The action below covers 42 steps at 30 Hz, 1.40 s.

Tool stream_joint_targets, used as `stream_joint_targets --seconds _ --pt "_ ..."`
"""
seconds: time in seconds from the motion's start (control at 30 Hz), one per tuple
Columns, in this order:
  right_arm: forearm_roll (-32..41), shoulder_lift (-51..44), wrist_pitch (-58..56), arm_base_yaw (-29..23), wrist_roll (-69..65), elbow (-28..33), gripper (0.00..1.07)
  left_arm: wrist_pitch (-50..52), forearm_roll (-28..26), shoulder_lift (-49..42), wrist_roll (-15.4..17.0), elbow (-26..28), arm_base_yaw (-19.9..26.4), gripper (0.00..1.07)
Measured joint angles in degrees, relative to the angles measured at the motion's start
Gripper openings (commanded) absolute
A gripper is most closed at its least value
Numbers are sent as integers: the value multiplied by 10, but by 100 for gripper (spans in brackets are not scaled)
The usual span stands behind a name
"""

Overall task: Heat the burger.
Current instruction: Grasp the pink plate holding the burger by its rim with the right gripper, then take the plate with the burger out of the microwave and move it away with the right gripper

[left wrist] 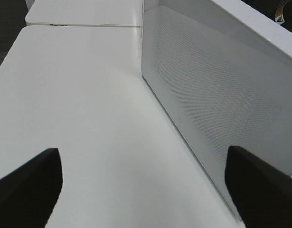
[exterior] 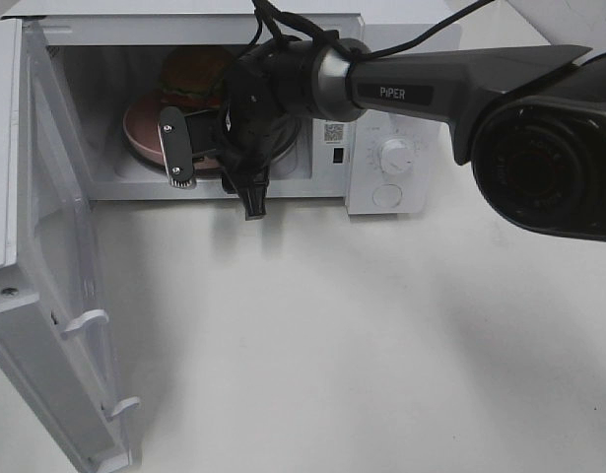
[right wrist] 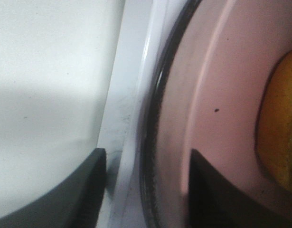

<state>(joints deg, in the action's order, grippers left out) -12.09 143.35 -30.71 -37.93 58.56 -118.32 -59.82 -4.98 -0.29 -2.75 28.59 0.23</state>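
The burger [exterior: 194, 74] is seen on the pink plate [exterior: 145, 133] inside the open microwave [exterior: 386, 148]; it is judged light, soft and liable to slide apart, so it is best carried by the stiff plate rim, not squeezed; the right gripper [right wrist: 146, 190] straddles that rim, whether clamped cannot be told; the left gripper [left wrist: 141, 185] is held wide and empty beside the microwave door [left wrist: 217, 95].
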Motion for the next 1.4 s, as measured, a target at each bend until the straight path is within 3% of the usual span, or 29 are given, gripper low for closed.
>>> stream_joint_targets --seconds 0.1,0.27,0.53,0.8,0.93,1.03,1.1,1.4 --pt "8 -1 -10 -1 0 0 13 0 0 0 0 0 0 87" --pt "16 -9 -11 -5 16 -1 4 0 0 0 0 0 0 87" --pt "61 -15 -30 2 138 -2 0 0 0 0 0 0 0 87" --pt "72 -22 -45 -6 162 -1 0 0 0 0 0 0 0 87" --pt "72 -35 -32 -7 166 20 0 0 0 0 0 0 0 87" --pt "71 -56 1 -7 172 62 0 0 0 0 0 0 0 87" --pt "70 -84 44 -8 187 123 0 0 0 0 0 0 0 87" --pt "66 -122 103 -8 203 206 0 0 0 0 0 0 0 87"
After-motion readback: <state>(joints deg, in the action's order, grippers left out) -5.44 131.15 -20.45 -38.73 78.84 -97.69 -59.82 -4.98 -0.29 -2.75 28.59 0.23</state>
